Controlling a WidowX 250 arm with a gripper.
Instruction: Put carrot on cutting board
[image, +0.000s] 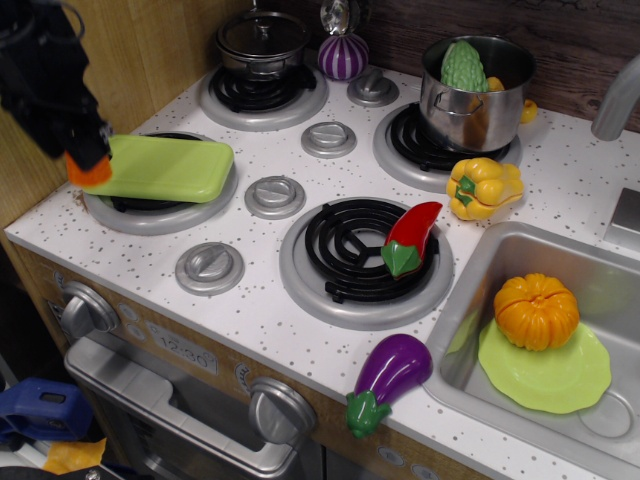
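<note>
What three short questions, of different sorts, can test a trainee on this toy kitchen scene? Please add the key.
1. True or false: the carrot lies flat on the counter, clear of the hand.
2. Which thing sits on the lime-green plate in the sink? A) eggplant B) pumpkin C) yellow pepper
3. Fill in: the cutting board rests on the front-left ____.

Key
1. False: the hand holds the carrot in the air at the left end of the cutting board.
2. B: the pumpkin. The eggplant lies at the counter's front edge, the yellow pepper beside the pot.
3. burner.
</note>
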